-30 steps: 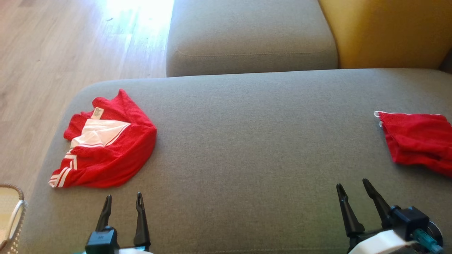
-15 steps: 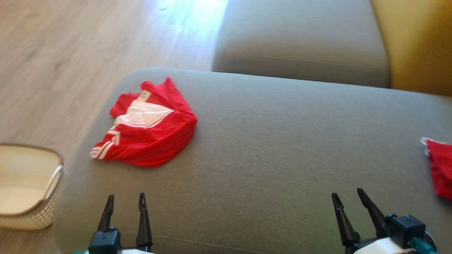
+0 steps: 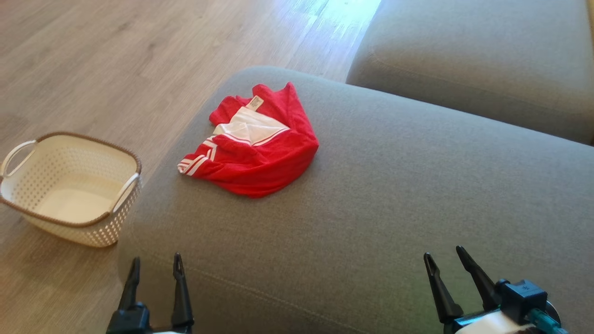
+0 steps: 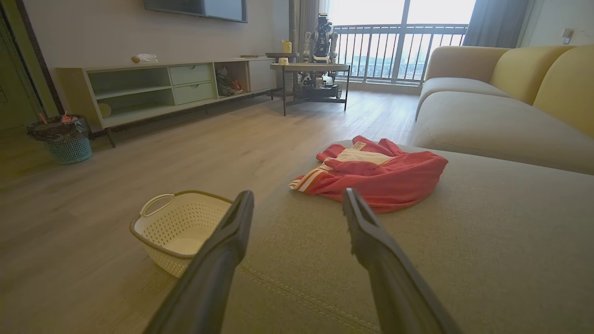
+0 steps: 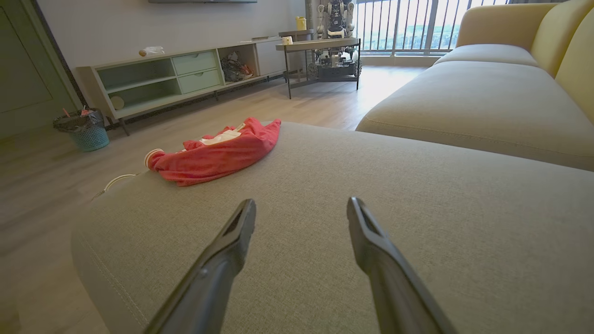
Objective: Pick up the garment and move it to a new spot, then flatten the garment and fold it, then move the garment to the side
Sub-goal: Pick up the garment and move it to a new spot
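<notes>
A crumpled red garment [image 3: 260, 148] with white stripes and a white panel lies near the left end of the grey sofa seat [image 3: 417, 185]. The left wrist view has the garment [image 4: 380, 174] just beyond my left fingers; in the right wrist view the garment [image 5: 218, 153] is far off to the left. My left gripper [image 3: 155, 264] hangs open at the seat's front left edge, well short of the garment. Over the front right of the seat, my right gripper [image 3: 443, 260] stands open, with nothing between its fingers.
A white perforated basket [image 3: 69, 185] with a brown rim stands on the wood floor left of the sofa. A second grey seat cushion [image 3: 478, 60] lies behind. Across the room are a low shelf unit [image 4: 176, 88], a bin [image 4: 65, 139] and a small table [image 4: 315, 69].
The head camera has swung left: the garment now sits nearer the picture's middle, the basket has come fully into view, and the second red cloth at the right has left the picture.
</notes>
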Controlling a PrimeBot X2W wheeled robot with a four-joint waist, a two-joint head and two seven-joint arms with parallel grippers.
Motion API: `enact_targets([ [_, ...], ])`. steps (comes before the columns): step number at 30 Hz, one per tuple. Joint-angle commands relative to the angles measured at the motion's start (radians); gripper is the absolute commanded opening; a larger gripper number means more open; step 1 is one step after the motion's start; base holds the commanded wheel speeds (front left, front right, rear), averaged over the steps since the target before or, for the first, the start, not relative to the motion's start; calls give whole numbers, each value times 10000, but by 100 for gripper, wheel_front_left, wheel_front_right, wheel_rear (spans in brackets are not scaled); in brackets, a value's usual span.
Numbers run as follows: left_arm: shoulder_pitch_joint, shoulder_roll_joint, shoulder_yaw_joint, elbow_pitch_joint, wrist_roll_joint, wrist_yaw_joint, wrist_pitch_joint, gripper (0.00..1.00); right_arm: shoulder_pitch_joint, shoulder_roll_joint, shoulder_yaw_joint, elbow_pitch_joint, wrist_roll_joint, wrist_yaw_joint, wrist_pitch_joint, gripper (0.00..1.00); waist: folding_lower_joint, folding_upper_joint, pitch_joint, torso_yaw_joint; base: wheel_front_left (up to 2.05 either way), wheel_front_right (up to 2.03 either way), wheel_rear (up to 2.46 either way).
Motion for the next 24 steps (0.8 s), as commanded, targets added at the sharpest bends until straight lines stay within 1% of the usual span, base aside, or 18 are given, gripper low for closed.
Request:
enact_targets([
  [1,-463,-84,342,-343,20,14,-61,100,-523,-116,222,-252,-71,-4,-93,100,0,0,134,107,0,0,0],
  [4,-850,30,368,-285,17,-217,-61,100,-446,-116,181,-230,-161,-4,-93,100,0,0,292,198,0,0,0],
  [7,-1829,196,454,-337,-15,-535,-61,100,-384,-116,35,-285,-417,-4,-93,100,0,0,707,238,0,0,0],
  [8,-2743,254,574,-268,-146,-767,-61,100,-402,-116,-109,-367,-666,-4,-93,100,0,0,1069,198,0,0,0],
  [10,-3777,323,642,75,-308,-1076,-61,100,-490,-116,-211,-443,-910,-4,-93,100,0,0,1468,87,0,0,0],
  [12,-4896,442,664,787,-437,-1389,12,100,-625,-116,-250,-507,-1129,-4,-93,100,0,0,1843,-63,0,0,0],
  [15,-6683,602,705,2176,-659,-1789,865,100,-897,-116,-265,-588,-1418,-4,-93,100,0,0,2379,-311,0,0,0],
  [21,-9731,599,1007,5436,-1718,-2543,3364,100,-1563,-116,-380,-772,-1942,-4,-93,100,0,0,3521,-901,0,0,0],
  [24,-10951,681,1105,6834,-2003,-2787,4013,100,-1895,-116,-502,-867,-2187,-4,-93,100,0,0,4080,-1158,0,0,0],
])
